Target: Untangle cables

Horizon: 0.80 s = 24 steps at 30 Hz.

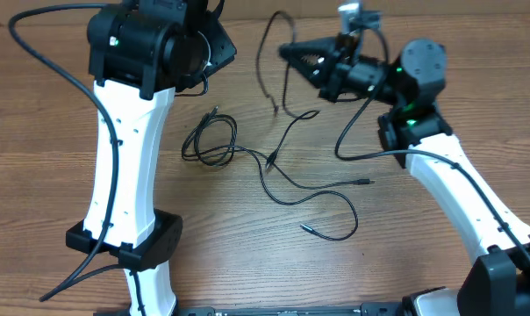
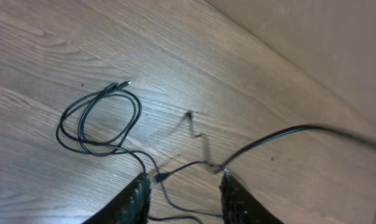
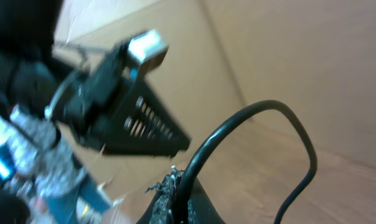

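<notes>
Thin black cables lie on the wooden table. One is a loose coil (image 1: 208,140), also in the left wrist view (image 2: 101,118). Another cable (image 1: 318,195) trails right from a crossing near the middle, with small plugs at its ends. My right gripper (image 1: 289,51) is raised and shut on one cable (image 1: 261,53), which arcs up and hangs down to the tangle. In the right wrist view the jaws (image 3: 178,182) pinch this cable (image 3: 250,115). My left gripper (image 2: 187,190) is open and empty, high above the crossing. In the overhead view the left gripper (image 1: 221,53) is mostly hidden by its arm.
The left arm's white link and black base (image 1: 129,237) stand at the left. The right arm (image 1: 458,184) crosses the right side. A cardboard wall (image 2: 312,37) runs along the table's far edge. The left gripper's body (image 3: 122,118) is close in the right wrist view.
</notes>
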Motion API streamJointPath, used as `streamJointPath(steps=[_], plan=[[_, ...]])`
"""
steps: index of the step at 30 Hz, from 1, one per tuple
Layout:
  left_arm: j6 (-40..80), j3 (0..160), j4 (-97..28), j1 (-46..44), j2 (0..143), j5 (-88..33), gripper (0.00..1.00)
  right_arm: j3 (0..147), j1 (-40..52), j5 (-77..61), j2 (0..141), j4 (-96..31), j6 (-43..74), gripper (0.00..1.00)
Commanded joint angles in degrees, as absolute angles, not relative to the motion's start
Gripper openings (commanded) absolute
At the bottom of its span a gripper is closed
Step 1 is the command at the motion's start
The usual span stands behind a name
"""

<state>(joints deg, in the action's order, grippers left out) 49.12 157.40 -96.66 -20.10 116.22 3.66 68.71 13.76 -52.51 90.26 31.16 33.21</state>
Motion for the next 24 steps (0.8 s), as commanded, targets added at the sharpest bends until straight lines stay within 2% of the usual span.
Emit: streamJointPath(steps=[1, 2, 4, 6, 13, 17, 24], plan=[[46.1, 157.5, -96.8, -19.9, 116.7, 2.9, 0.47, 70.2, 9.1, -49.8, 89.7, 32.8, 37.7, 0.04], [46.1, 157.5, -96.8, -19.9, 116.7, 2.9, 0.62, 70.2, 6.9, -48.2, 89.7, 32.7, 37.7, 0.04], [46.0, 157.5, -96.8, -19.9, 116.7, 2.9, 0.86, 70.2, 5.3, -46.5, 89.7, 32.5, 37.7, 0.04], [46.0, 157.5, -96.8, -19.9, 116.7, 3.0, 1.00, 70.2, 3.5, -43.6, 89.7, 31.5, 37.2, 0.04], [46.1, 157.5, -96.8, -19.9, 116.7, 3.1, 1.00, 70.2, -0.4, -29.0, 89.7, 20.6, 25.0, 0.04], [46.1, 157.5, -96.8, -19.9, 116.7, 3.1, 1.00, 70.2, -2.5, -16.7, 89.7, 15.2, 23.4, 0.04], [46.1, 157.5, -96.8, -19.9, 116.7, 3.1, 1.00, 70.2, -6.9, -12.8, 91.0, 14.9, 18.9, 0.04]])
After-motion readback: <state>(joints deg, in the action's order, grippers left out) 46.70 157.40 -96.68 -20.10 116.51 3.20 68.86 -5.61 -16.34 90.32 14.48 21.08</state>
